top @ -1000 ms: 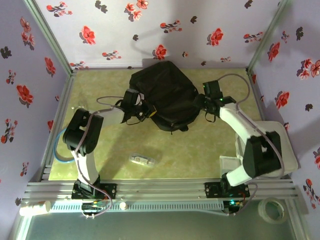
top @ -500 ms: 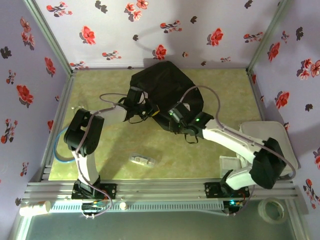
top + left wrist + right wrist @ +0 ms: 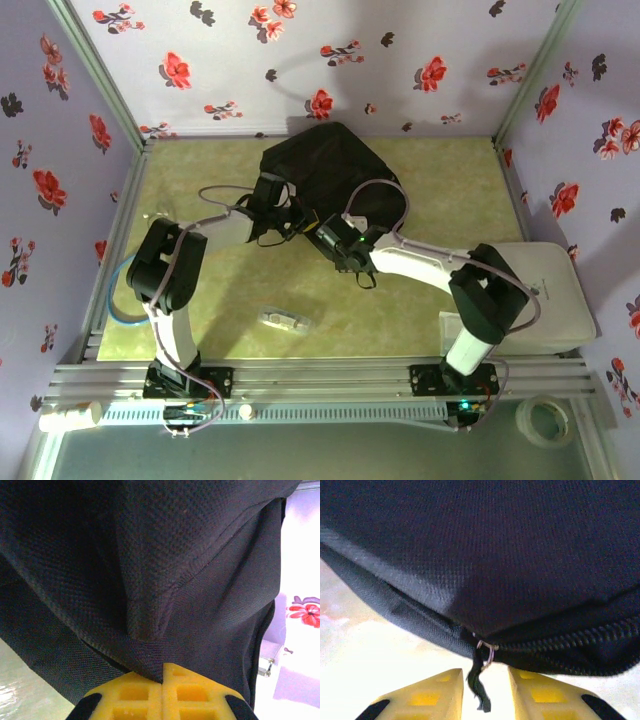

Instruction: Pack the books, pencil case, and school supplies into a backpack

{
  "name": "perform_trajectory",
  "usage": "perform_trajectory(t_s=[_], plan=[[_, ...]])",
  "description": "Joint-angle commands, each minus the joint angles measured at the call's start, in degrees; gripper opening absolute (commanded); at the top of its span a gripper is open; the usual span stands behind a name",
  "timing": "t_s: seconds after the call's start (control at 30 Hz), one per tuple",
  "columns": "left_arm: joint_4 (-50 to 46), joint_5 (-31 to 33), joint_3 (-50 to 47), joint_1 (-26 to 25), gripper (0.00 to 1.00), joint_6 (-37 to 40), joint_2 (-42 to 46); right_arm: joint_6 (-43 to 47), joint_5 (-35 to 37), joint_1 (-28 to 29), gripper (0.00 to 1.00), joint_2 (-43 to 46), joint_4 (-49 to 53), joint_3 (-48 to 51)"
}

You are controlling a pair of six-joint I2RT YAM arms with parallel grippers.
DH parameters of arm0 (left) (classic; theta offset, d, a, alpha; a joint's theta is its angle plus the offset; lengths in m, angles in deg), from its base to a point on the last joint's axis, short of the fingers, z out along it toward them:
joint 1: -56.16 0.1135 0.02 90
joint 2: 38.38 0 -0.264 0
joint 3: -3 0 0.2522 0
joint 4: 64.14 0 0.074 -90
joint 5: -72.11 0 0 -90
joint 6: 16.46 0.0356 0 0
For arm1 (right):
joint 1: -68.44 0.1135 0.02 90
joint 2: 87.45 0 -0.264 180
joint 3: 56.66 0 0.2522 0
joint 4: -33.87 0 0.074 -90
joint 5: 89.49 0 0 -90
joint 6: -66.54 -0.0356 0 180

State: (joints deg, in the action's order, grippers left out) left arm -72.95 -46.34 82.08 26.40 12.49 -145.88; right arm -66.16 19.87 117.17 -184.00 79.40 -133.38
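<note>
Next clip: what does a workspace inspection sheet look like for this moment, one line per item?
Surface: pale green tabletop, flat.
Job's things: black backpack lying at the far middle; pencil case alone on the tabletop, nearer the arm bases.
Clutter: white box at the right edge; tape roll on the front ledge.
Grippers: left gripper shut on backpack fabric; right gripper open, one finger on each side of the zip pull, not yet pinching it.
Cables: grey cable looping off the left arm; another arcs over the backpack from the right arm.
Surroundings: floral-print walls on three sides.
</note>
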Motion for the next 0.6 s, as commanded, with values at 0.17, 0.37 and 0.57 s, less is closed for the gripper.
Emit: perform_trajectory(t_s=[0.17,0.37,0.57], plan=[[-1.2,-0.1,0.8,-1.0,0.00,1.9,2.7,0.1,5.7,0.4,0.11,-1.1,1.8,-2.9],[-4.3,2.8,1.1,-1.0,0.00,3.2,3.5,0.6,6.2,0.4,0.03,3.0,5.0,0.2],[-6.3,4.4,1.8,-0.8,0.00,4.5,3.0,-0.7,8.1,-1.1,0.00,7.3,6.9,3.3]])
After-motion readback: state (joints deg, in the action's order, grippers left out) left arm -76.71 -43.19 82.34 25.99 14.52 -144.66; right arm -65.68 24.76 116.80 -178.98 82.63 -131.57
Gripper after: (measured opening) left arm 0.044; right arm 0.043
